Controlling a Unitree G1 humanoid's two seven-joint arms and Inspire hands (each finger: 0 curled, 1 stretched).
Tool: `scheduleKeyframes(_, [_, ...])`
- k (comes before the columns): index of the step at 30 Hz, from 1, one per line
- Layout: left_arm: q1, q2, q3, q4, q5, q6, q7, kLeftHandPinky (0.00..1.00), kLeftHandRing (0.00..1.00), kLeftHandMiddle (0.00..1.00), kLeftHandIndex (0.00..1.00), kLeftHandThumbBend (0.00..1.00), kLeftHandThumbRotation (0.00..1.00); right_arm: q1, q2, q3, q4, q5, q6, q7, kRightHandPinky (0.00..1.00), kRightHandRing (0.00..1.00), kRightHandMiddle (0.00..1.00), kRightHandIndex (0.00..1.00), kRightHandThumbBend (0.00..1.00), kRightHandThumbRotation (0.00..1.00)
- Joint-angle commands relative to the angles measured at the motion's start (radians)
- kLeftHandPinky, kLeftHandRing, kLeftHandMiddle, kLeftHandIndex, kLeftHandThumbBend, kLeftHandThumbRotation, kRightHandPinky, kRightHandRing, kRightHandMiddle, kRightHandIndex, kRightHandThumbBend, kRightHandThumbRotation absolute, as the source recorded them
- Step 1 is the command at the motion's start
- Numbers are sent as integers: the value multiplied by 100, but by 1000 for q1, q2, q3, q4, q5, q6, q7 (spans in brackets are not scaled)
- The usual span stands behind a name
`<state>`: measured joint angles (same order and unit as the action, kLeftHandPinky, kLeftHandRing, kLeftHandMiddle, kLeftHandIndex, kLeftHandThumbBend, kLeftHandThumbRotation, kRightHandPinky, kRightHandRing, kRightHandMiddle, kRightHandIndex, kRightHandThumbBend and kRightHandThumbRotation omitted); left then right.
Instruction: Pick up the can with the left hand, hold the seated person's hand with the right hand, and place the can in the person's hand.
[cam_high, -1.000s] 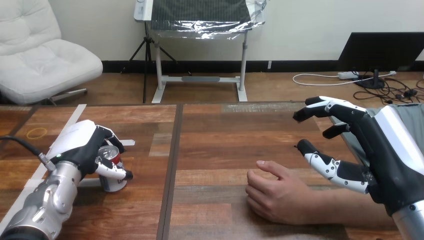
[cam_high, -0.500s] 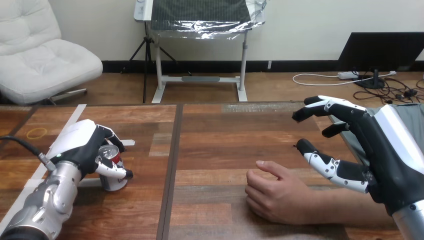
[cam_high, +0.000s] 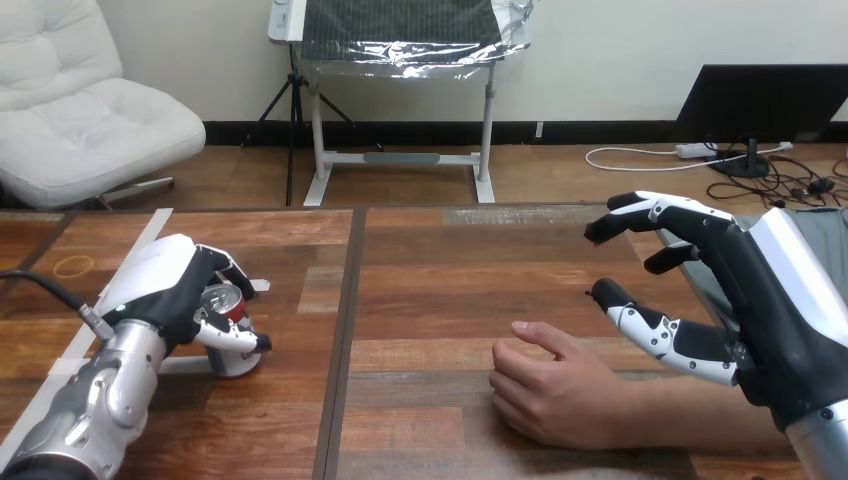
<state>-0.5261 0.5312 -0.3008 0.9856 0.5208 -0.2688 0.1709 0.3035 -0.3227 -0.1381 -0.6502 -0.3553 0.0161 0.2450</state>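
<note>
At the left of the wooden worktop (cam_high: 430, 280), with its long brown grained planks, the left hand (cam_high: 165, 285) is wrapped round a small can (cam_high: 236, 318). Its black-and-white jointed thumb curls across the front of the cylinder and its fingers round the far side, and the smooth white shell on its back faces up. The can is red-sided with a shiny metal top and a silvery base. Its base is at the worktop surface, and it cannot be told whether it is lifted. Strips of white tape (cam_high: 150, 232) lie flat near it, and a thin yellow rubber ring (cam_high: 73, 266) lies farther left.

At the right, the right hand (cam_high: 745, 300) hangs with its fingers spread and only slightly bent, holding nothing. The person's hand (cam_high: 555, 385) rests loosely curled on the wood just left of it and below its thumb, apart from it.
</note>
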Motion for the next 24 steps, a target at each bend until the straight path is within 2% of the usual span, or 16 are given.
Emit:
scheduleKeyframes(1, [-26, 1, 26, -99, -14, -47, 33, 38, 44, 50, 52, 71, 0, -59, -23, -22, -44, 5, 1, -1, 62, 79, 82, 64, 46, 0])
scheduleKeyframes(5, [1, 0, 40, -194, -26, -59, 13, 38, 43, 50, 52, 71, 0, -59, -23, -22, -44, 3, 4, -1, 62, 79, 82, 64, 46, 0])
scheduleKeyframes(11, [40, -7, 54, -338, -37, -37, -19, 37, 42, 48, 51, 71, 0, -60, -22, -23, -44, 6, 7, -1, 62, 79, 82, 64, 47, 0])
scheduleKeyframes(17, [74, -13, 64, -463, -48, -60, -34, 34, 40, 47, 51, 69, 0, -62, -20, -21, -42, 11, 9, -1, 63, 80, 82, 65, 49, 0])
scheduleKeyframes(24, [102, -29, 70, -605, -48, -31, -66, 34, 41, 48, 51, 66, 0, -65, -23, -21, -49, 7, 25, 7, 63, 81, 83, 66, 51, 0])
